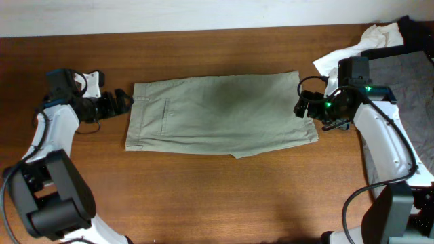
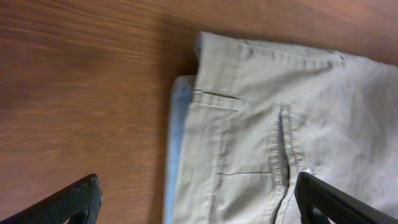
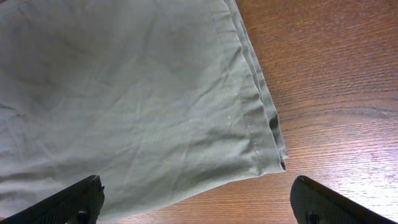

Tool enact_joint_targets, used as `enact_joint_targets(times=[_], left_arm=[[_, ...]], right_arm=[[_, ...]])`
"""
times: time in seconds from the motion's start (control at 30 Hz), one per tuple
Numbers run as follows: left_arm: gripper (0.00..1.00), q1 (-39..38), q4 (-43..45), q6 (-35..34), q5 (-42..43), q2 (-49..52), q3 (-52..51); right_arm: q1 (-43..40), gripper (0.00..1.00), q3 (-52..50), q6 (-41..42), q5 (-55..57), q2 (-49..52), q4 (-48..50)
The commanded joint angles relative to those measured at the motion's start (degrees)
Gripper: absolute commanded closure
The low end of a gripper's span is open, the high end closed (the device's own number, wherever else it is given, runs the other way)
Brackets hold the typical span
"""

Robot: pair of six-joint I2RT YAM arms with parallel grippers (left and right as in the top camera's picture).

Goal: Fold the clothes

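Khaki-olive shorts [image 1: 220, 114] lie flat on the wooden table, folded in half lengthwise, waistband to the left and leg hems to the right. My left gripper [image 1: 123, 102] is open beside the waistband's far corner; the left wrist view shows the waistband, belt loop, pocket seam and pale-blue lining [image 2: 177, 143] between its open fingers [image 2: 198, 202]. My right gripper [image 1: 303, 106] is open at the hem edge; the right wrist view shows the stacked hem layers [image 3: 264, 106] between its fingers [image 3: 196, 202]. Neither gripper holds cloth.
A pile of other garments sits at the table's far right: a white one [image 1: 366, 42], a grey one [image 1: 407, 71] and a black one [image 1: 415, 28]. The table's far edge meets a pale wall along the top.
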Motion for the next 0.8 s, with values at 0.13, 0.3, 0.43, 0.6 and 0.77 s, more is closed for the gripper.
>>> enact_joint_targets(times=[0.13, 0.3, 0.43, 0.6, 0.77], left_arm=[[0.01, 0.00, 0.76, 3.61, 6.58, 8.96, 0.00], [0.01, -1.44, -2.12, 3.61, 6.60, 11.43, 0.00], [0.04, -5.20, -3.13, 3.61, 6.62, 15.19, 0.00], [0.59, -7.28, -2.49, 3.52, 3.72, 16.13, 0.00], [0.99, -6.82, -5.40, -0.83, -6.14, 16.06, 2.80]], right_arm=[[-0.15, 0.01, -0.04, -2.23, -0.68, 0.04, -1.51], [-0.13, 0.01, -0.04, -1.99, -0.74, 0.04, -1.46], [-0.13, 0.01, -0.04, -1.99, -0.72, 0.07, -1.86], [-0.15, 0.01, -0.04, -2.01, -0.72, 0.07, -2.19], [-0.15, 0.01, -0.04, -2.01, -0.70, 0.04, -2.29]])
